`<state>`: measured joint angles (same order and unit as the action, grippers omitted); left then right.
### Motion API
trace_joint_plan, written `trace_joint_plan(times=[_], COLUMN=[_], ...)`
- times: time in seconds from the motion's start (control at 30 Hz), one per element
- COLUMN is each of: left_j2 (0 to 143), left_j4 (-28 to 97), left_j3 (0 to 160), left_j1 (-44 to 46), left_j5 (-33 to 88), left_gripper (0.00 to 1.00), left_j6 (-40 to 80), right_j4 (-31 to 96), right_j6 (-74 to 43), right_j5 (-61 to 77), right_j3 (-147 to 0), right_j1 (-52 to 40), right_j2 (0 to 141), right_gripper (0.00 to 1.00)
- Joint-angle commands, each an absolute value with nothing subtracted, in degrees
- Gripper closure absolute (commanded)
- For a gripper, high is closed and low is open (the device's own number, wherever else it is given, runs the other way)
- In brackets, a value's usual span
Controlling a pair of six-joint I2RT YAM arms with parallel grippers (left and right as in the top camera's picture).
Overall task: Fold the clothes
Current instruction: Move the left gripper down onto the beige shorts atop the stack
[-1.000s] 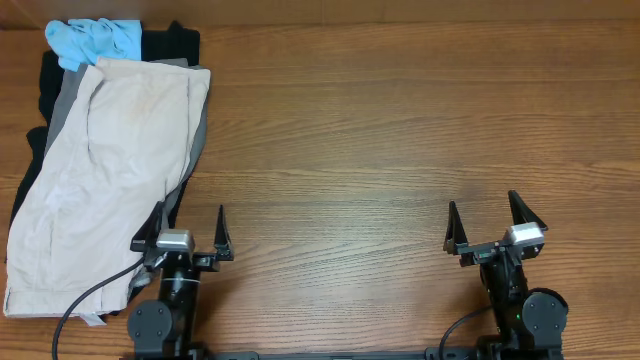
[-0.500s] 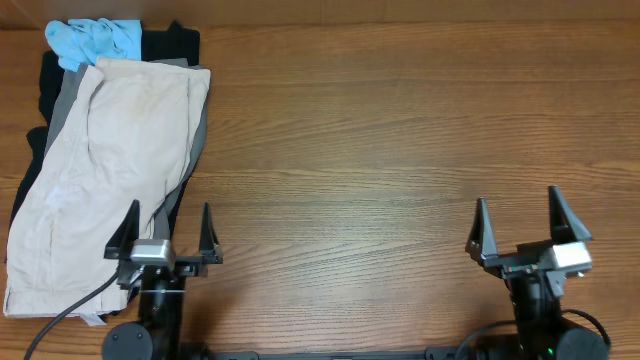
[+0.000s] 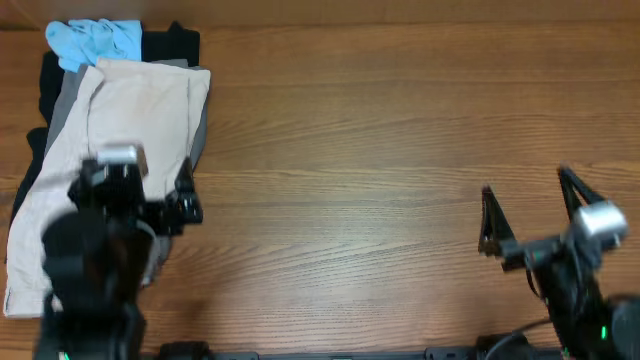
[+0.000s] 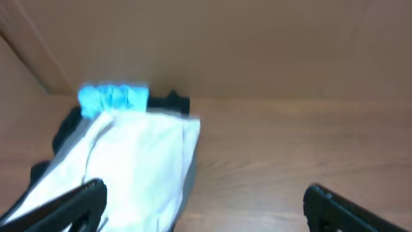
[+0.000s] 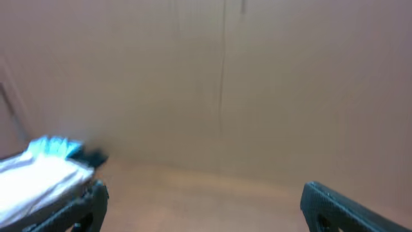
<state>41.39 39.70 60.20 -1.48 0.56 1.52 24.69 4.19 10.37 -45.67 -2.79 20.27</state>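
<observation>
The clothes lie stacked at the table's left edge. The cream-beige trousers (image 3: 140,120) are on top, with grey (image 3: 62,100) and black (image 3: 170,42) pieces under them and a light-blue piece (image 3: 95,40) at the far end. My left gripper (image 3: 140,205) is raised over the trousers' near half, open and empty; its wrist view shows the trousers (image 4: 129,161) and blue piece (image 4: 112,98) ahead of the open fingers (image 4: 205,203). My right gripper (image 3: 530,215) is open and empty over bare wood at the right, and the pile (image 5: 38,171) is far to the left in its wrist view.
A brown wooden table (image 3: 380,130) stretches between the pile and the right arm. A brown wall (image 5: 219,77) rises behind the table's far edge. The left arm's body hides the near part of the trousers from overhead.
Both arms have lifted from their low rest near the front edge. The left gripper moved left and forward over the trousers. The right gripper rose and shifted right. The clothes have not moved.
</observation>
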Motion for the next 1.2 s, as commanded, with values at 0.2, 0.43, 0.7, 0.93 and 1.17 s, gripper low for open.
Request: trace_joint_plan(times=[0.2,0.43,0.7,0.93,1.17], left_j2=[66.4,76.7,87.3,91.3,98.3], left_j4=[59.2,62.6,69.8,72.1,72.9], left_j3=[83.1,82.7,82.7,82.7,82.7], left_j1=[-1.1,-1.1,-1.7,-6.5,-8.4], left_j5=[2.4,3.0,2.7,-2.7,-11.1], left_gripper=[0.00,0.00,0.15,0.17,0.21], left_j6=[1.3,1.5,0.9,3.2,6.2], right_j4=[41.6,41.8,42.7,43.2,43.9], right_j6=[-3.3,-6.1,-7.0,-5.6,-5.6], right_j5=[12.9,22.7,39.6,40.3,38.0], right_j3=[-62.9,-64.9,-64.9,-64.9,-64.9], right_j1=[-3.3,-3.3,-3.3,-3.3,-3.3], right_j2=[48.8,66.4,80.5,84.9,84.9], right_gripper=[0.00,0.00,0.00,0.12,0.13])
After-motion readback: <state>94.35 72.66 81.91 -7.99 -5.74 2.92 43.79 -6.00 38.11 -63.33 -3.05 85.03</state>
